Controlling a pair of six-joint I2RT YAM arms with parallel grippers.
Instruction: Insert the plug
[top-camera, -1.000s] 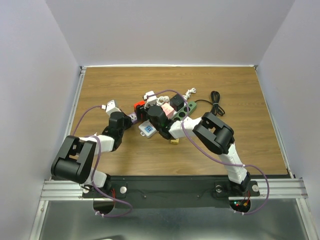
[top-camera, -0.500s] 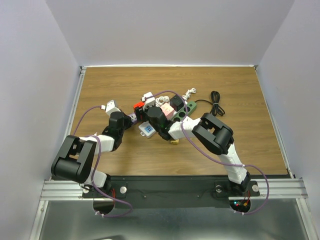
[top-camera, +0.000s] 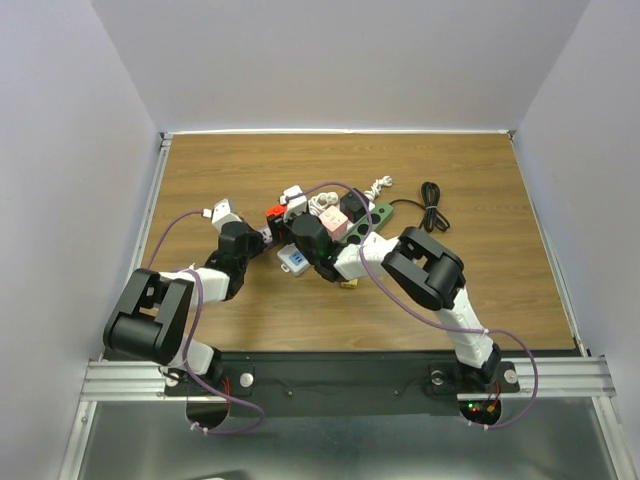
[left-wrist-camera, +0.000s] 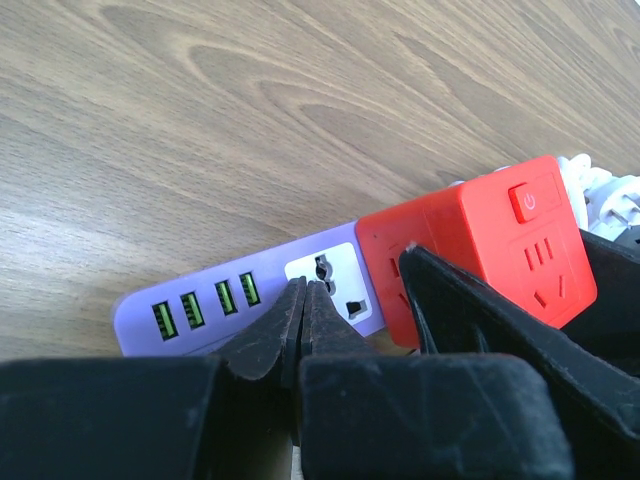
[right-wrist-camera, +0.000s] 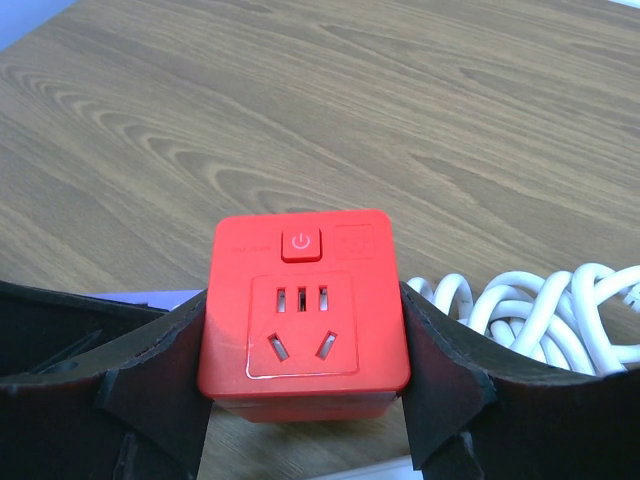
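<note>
- Step in hand is judged to be insertion: the red cube plug (right-wrist-camera: 303, 305) is gripped and sits flush on the purple strip, at the socket next to the uncovered one.
- Right gripper (right-wrist-camera: 303, 350) is clamped on two opposite side faces of the cube. The face bearing the power button and slots is turned toward the wrist camera. The pins are not visible in any view.
- Left gripper (left-wrist-camera: 305, 300) is fully closed with nothing between the jaws. Its tip is set at the purple power strip (left-wrist-camera: 135, 318), just beside the universal socket (left-wrist-camera: 335, 280). This is read as bracing the strip, though actual contact cannot be confirmed.
- In the left wrist view, the cube is seen at one end of the purple strip, just beside the universal socket, which is left uncovered. The green USB ports (left-wrist-camera: 205, 310) are found toward the other end.
- A coiled white cable (right-wrist-camera: 540, 310) is noted just beside the cube on the wooden table (right-wrist-camera: 300, 100).
- From above, both grippers are seen meeting near the middle of the table. A green strip (top-camera: 370, 220) and a black cable (top-camera: 432, 208) are recorded off to the right.
- Next move, as judged: the cube is to be pressed home where it sits while the strip is held down, then let go.
- Risk noted: the closed left tip sits very near the cube, so clearance may be needed there.
</note>
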